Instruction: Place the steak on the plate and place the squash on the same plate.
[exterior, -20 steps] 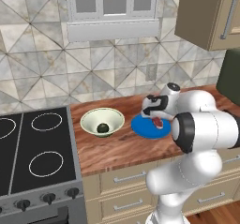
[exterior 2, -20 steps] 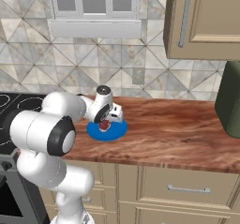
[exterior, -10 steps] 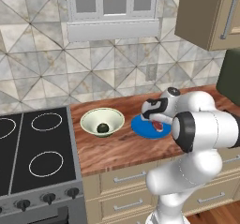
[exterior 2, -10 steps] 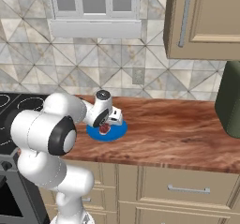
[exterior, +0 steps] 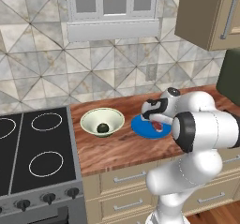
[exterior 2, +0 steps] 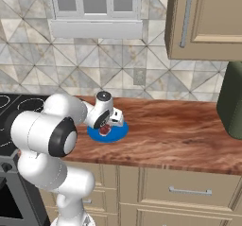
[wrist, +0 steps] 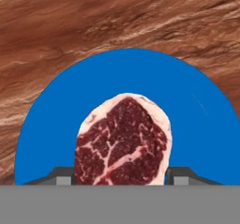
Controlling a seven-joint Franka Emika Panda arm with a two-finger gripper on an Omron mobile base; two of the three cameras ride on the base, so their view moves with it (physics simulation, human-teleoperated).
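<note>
Right now the gripper (exterior: 154, 120) sits low over the plate (exterior: 140, 129) on the wooden counter (exterior: 112, 148), between the stove (exterior: 33, 157) and the dark appliance (exterior 2: 232, 102) at the far right end. Hand view: steak (wrist: 123, 143) lies flat on the plate (wrist: 197, 120), red with white marbling and a pale fat rim. Finger tips (wrist: 60, 177) stand one on each side of the steak, spread wider than the meat. Can't tell whether they touch it, so no confirmed grip; jaws look parted, not clamped.

From the right base view the steak (exterior 2: 107, 129) shows as a small red patch on the plate (exterior 2: 120, 132), just under the gripper (exterior 2: 109, 126).

Squash (exterior: 102, 127) is well apart from the plate, sitting inside the pale bowl (exterior: 89, 120) to the plate's left, next to the stove edge. Bowl and plate are near each other, not touching.
</note>
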